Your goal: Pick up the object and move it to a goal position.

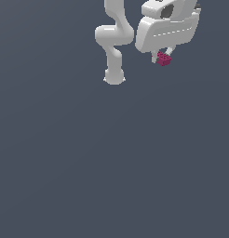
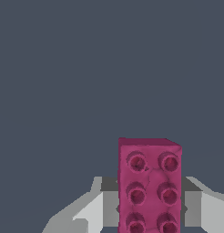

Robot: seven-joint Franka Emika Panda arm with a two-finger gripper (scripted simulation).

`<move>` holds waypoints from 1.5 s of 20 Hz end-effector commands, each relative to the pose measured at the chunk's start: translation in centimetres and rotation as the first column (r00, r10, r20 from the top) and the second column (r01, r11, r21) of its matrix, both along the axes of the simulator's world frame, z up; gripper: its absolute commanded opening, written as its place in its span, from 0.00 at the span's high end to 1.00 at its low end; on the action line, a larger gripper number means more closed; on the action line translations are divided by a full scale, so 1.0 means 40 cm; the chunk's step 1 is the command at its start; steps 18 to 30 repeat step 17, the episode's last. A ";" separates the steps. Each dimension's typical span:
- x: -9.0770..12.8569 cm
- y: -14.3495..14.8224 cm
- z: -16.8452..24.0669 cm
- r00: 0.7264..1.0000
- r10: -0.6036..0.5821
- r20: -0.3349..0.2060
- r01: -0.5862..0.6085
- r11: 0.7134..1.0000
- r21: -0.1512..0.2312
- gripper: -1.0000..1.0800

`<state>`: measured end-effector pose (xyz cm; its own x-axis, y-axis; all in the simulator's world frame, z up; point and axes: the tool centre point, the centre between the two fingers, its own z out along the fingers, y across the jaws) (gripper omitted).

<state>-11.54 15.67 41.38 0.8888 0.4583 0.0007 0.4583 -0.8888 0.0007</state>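
The studded magenta block (image 2: 149,186) sits clamped between the white gripper (image 1: 162,56) fingers, raised clear of the grey floor (image 1: 111,176), the arm's base (image 1: 114,76) beyond. A narrow pinch could let it twist or slip mid-transfer.

I see the block (image 2: 149,186) as magenta-pink, its face patterned with two columns of round studs, each darker and redder in the hollow. The gripper (image 1: 163,55) is white, and its fingers (image 2: 92,210) read pale grey with darker grey shading. The arm (image 1: 114,42) is plain white. The background (image 1: 111,162) is a flat slate blue-grey, unpatterned.
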 end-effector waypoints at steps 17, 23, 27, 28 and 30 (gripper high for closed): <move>-0.012 0.059 0.191 1.000 -0.002 -0.001 0.002 1.000 0.000 1.00; -0.012 0.059 0.191 1.000 -0.002 -0.001 0.002 1.000 0.000 1.00; -0.012 0.059 0.191 1.000 -0.002 -0.001 0.002 1.000 0.000 1.00; -0.012 0.059 0.191 1.000 -0.002 -0.001 0.002 1.000 0.000 1.00; -0.012 0.059 0.191 1.000 -0.002 -0.001 0.002 1.000 0.000 1.00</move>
